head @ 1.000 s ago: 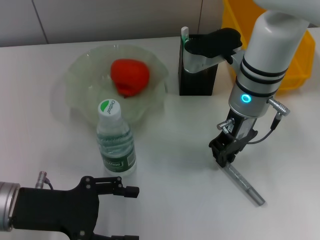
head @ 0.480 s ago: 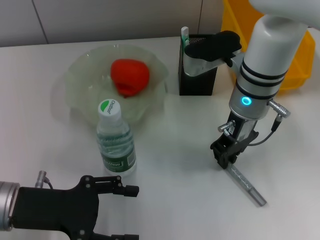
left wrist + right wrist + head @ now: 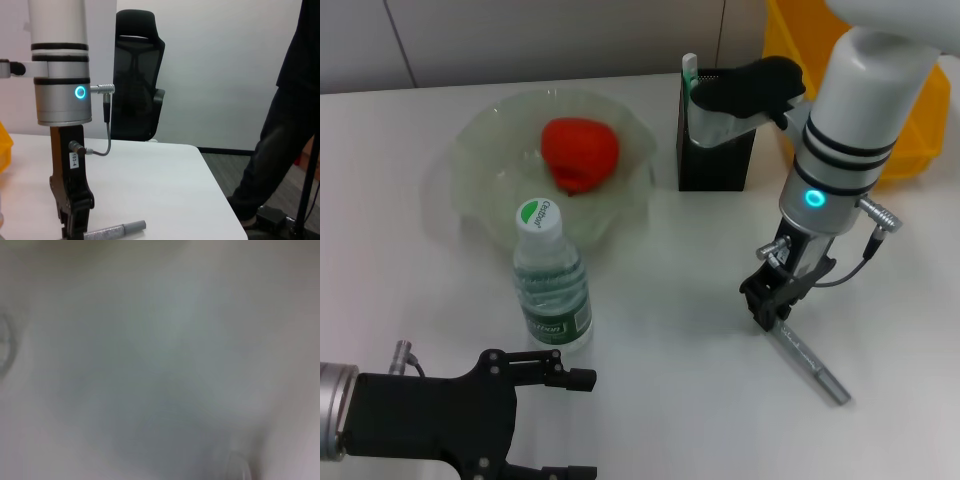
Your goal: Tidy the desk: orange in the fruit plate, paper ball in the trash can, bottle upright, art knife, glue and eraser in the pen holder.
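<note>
The grey glue [image 3: 810, 362] lies on the white desk [image 3: 670, 340] at the right. My right gripper [image 3: 767, 308] points straight down over the glue's far end and is shut on it. The left wrist view shows the same gripper [image 3: 74, 220] with the glue [image 3: 117, 231] sticking out sideways at desk level. The orange [image 3: 580, 150] sits in the fruit plate [image 3: 480, 130]. The bottle [image 3: 552, 285] stands upright in front of it. The art knife [image 3: 689, 70] pokes out of the pen holder [image 3: 715, 150]. My left gripper [image 3: 575, 425] rests open at the near left. The eraser and paper ball are out of view.
The yellow trash can [image 3: 910, 140] stands at the far right behind my right arm. A black office chair [image 3: 137, 75] and a standing person [image 3: 295, 125] are beyond the desk's edge. The right wrist view is only a blur of desk surface.
The glue's near end has shifted slightly on the desk while my right gripper stays at its far end. The left arm has not moved.
</note>
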Robot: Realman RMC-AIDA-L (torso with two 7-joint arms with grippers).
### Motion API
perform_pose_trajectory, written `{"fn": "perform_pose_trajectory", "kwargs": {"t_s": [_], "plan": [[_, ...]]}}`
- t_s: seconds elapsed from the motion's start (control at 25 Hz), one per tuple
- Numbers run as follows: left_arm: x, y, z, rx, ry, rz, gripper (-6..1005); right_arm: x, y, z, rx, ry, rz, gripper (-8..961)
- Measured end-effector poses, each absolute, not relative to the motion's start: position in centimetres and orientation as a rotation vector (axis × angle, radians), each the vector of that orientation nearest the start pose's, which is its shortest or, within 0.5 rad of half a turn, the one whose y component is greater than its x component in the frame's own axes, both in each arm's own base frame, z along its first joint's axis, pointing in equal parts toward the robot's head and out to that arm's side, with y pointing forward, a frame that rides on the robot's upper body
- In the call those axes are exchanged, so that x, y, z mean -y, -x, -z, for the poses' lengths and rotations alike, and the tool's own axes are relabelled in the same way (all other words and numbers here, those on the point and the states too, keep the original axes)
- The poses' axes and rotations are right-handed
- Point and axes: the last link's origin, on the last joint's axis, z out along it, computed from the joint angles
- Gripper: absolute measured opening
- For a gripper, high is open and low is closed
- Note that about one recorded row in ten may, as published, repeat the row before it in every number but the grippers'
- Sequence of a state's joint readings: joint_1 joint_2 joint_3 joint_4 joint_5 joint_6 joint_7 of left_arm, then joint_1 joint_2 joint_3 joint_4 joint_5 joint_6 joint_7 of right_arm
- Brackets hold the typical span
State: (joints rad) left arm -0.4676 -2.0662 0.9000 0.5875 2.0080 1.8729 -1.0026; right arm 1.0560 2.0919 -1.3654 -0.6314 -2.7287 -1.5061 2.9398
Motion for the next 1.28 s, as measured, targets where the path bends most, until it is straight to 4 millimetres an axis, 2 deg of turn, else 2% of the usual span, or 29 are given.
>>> {"fn": "perform_pose_trajectory", "kwargs": {"t_s": [0.2, 0.6, 0.76, 0.92, 1.08, 1.28], "plan": [[-25.5, 25.5, 2.4, 0.075, 3.134, 0.85, 815, -38.3, -15.9, 3.6, -1.363, 2.336, 0.801, 147], [-25.7, 25.6, 1.7, 0.14, 3.073, 0.905, 815, -39.3, -11.0, -5.5, -1.101, 2.344, 0.356, 143], [-25.9, 25.6, 1.7, 0.191, 3.054, 0.92, 815, -40.3, -9.8, -8.2, -0.954, 2.312, 0.193, 142], [-26.0, 25.6, 1.7, 0.195, 3.049, 0.921, 815, -41.4, -8.9, -8.9, -0.823, 2.284, 0.083, 141], [-26.2, 25.5, 1.6, 0.218, 3.036, 0.934, 815, -42.8, -8.7, -8.5, -0.739, 2.279, -0.025, 140], [-26.2, 25.6, 1.7, 0.227, 3.031, 0.937, 815, -44.0, -9.8, -7.3, -0.691, 2.291, -0.056, 139]]}}
